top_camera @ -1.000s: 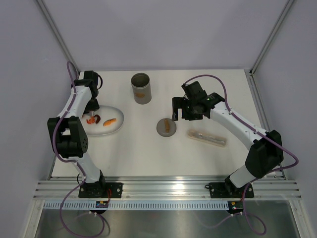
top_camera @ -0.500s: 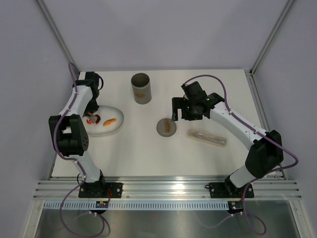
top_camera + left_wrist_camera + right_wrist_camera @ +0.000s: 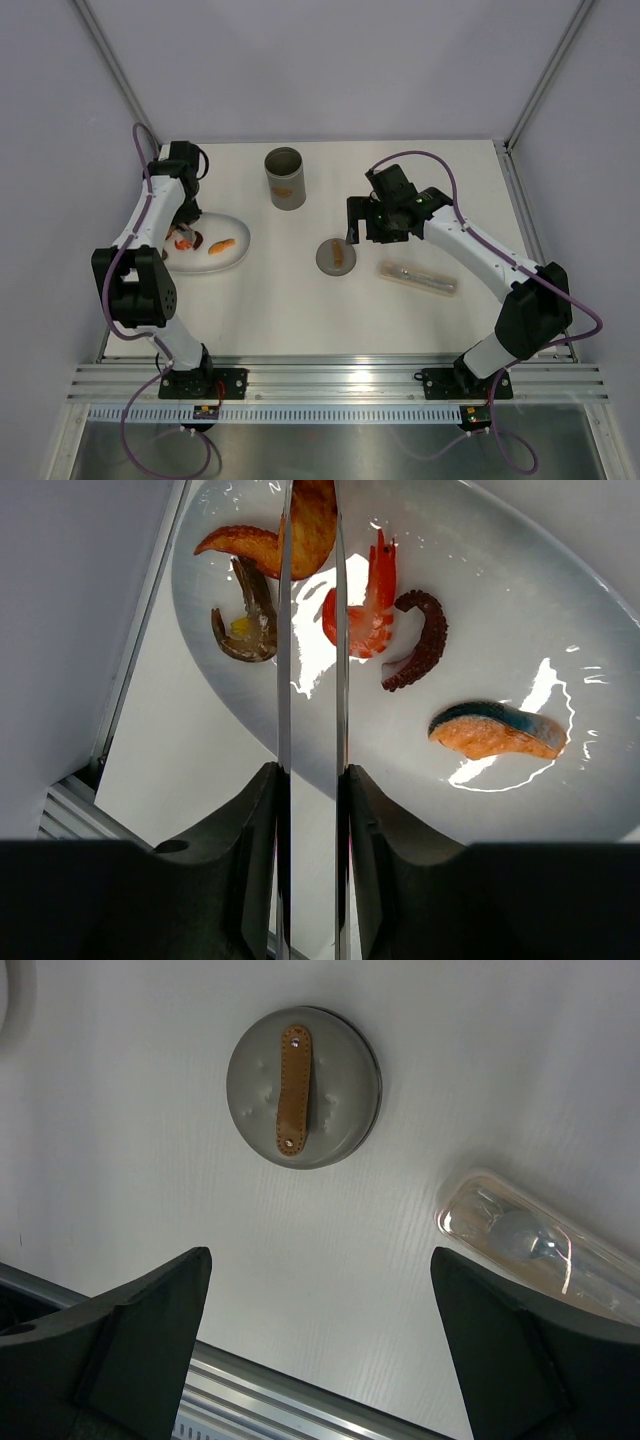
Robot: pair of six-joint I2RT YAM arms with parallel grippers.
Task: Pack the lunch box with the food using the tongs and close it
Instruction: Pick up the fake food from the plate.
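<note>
My left gripper (image 3: 312, 772) is shut on the silver tongs (image 3: 284, 680), pressing their two thin arms close together. The arms reach over the white plate (image 3: 560, 610), and their tips flank a fried orange piece of food (image 3: 310, 525) at the frame's top edge. More food lies on the plate: a red shrimp (image 3: 368, 610), a dark tentacle (image 3: 425, 640), a salmon piece (image 3: 495, 732) and a brownish piece (image 3: 252, 620). The grey lunch box (image 3: 285, 178) stands open at the back. Its lid (image 3: 303, 1086) lies on the table, below my open, empty right gripper (image 3: 320, 1260).
A tan case with a clear lid and a spoon inside lies right of the lid (image 3: 336, 257). The plate (image 3: 236, 260) sits near the table's left edge, under the left gripper (image 3: 183, 225). An aluminium rail (image 3: 340, 380) runs along the near edge.
The left arm's elbow has swung a little outward while its gripper stays over the plate. The right arm has not moved.
</note>
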